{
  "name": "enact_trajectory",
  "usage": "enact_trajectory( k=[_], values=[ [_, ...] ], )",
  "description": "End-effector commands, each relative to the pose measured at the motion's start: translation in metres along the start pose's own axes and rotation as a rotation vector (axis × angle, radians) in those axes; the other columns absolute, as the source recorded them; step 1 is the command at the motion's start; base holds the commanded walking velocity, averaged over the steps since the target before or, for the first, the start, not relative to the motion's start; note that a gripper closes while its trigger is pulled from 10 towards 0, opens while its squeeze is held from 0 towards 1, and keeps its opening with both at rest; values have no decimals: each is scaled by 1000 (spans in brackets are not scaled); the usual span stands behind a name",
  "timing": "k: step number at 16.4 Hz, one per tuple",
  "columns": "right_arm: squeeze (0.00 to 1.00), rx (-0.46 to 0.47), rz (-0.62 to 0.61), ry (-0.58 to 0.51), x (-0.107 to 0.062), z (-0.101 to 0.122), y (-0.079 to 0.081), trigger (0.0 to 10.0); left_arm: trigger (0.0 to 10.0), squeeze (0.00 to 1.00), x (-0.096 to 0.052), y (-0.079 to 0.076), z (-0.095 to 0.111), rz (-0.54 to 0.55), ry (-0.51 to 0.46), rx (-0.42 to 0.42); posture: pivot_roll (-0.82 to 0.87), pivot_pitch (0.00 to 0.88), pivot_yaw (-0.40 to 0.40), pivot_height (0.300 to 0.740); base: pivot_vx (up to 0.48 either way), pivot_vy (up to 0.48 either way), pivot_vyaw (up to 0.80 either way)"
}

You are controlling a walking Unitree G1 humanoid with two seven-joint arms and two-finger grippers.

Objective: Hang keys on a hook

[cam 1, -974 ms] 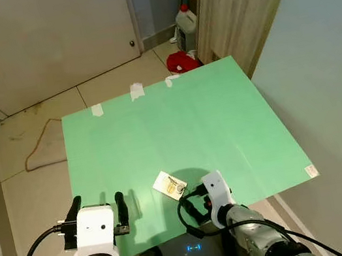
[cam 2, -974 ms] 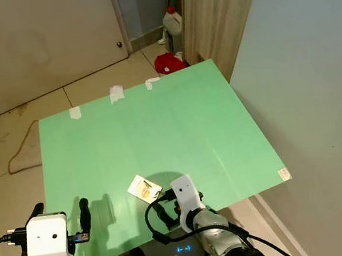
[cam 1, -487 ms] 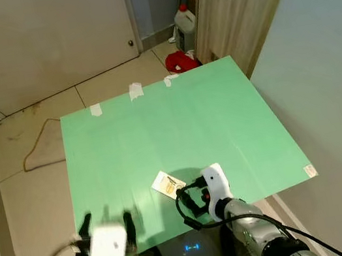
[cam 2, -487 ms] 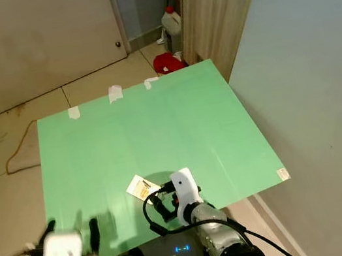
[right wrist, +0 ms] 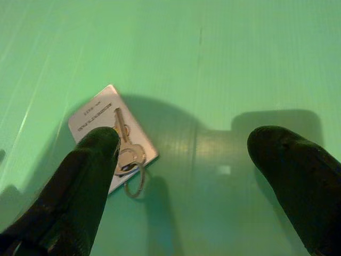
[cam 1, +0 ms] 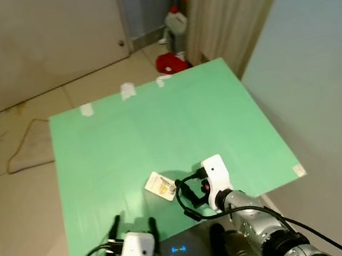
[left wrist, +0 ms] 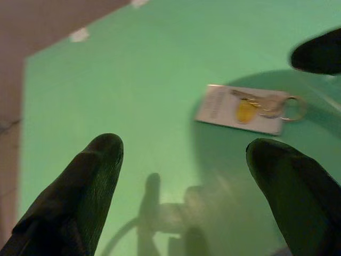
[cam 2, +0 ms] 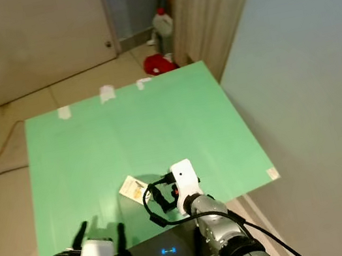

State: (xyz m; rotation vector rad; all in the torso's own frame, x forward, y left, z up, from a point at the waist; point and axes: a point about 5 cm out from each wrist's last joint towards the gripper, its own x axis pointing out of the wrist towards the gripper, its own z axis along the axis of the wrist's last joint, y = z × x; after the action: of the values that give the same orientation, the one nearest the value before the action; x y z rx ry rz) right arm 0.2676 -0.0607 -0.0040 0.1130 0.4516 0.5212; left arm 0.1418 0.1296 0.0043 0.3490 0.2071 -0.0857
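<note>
Low in the frame, the keys [cam 1: 168, 185] lie on a white tag [right wrist: 109, 133] on the green sheet [cam 1: 157, 124]. Right end effector [right wrist: 181, 176] hovers over them, fingers spread; left end effector [cam 1: 133, 231], also spread, sits at lower left

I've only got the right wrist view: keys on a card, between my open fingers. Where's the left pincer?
Observer: The left pincer hangs open over the mat's near edge, to the left of the keys, touching nothing.
Operator: What's off to my right?
Observer: A plain wall runs beside the mat's right edge.
Operator: And at the far edge?
Observer: Three tape strips sit along that edge, over the floor tiles.
</note>
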Motion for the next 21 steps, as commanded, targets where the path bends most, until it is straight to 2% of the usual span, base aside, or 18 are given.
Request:
enact_trajectory(
  k=[1, 4, 7, 9, 10, 12, 15, 19, 21],
  values=[
    [0, 26, 4, 28, -4, -9, 0, 10000, 10000, 0, -7, -7, -8, -9, 29, -13, -4, 284, -67, 740, 0, 0, 0],
    [0, 29, 18, 44, -6, -14, 1, 10000, 10000, 0, -7, -23, -16, -43, 53, -34, -22, 293, -79, 740, 0, 0, 0],
    [0, 41, 32, 44, -7, -14, 2, 10000, 10000, 0, -9, -30, -20, -56, 53, -39, -29, 294, -82, 740, 0, 0, 0],
    [0, 130, 74, 29, -5, -9, 10, 10000, 10000, 0, -10, -36, -24, -67, 55, -31, -35, 297, -87, 740, 0, 0, 0],
    [0, 130, 84, 27, -5, -9, 11, 10000, 10000, 0, -11, -36, -23, -66, 55, -32, -35, 297, -88, 740, 0, 0, 0],
    [0, 75, 107, 53, -7, -15, 16, 10000, 10000, 0, -12, -39, -23, -68, 46, -31, -22, 299, -88, 740, 0, 0, 0],
    [0, 28, 46, 101, -8, -26, 12, 10000, 10000, 0, -14, -40, -21, -71, 23, -19, 14, 312, -79, 740, 0, 0, 0],
    [0, -57, 22, 98, -12, -34, 13, 10000, 10000, 0, -25, -38, -17, -67, 4, -16, 46, 325, -67, 740, 0, 0, 0],
    [0, -65, 26, 104, -12, -39, 18, 10000, 10000, 0, -27, -39, -15, -76, -4, -20, 49, 328, -65, 740, 0, 0, 0]
  ],
)
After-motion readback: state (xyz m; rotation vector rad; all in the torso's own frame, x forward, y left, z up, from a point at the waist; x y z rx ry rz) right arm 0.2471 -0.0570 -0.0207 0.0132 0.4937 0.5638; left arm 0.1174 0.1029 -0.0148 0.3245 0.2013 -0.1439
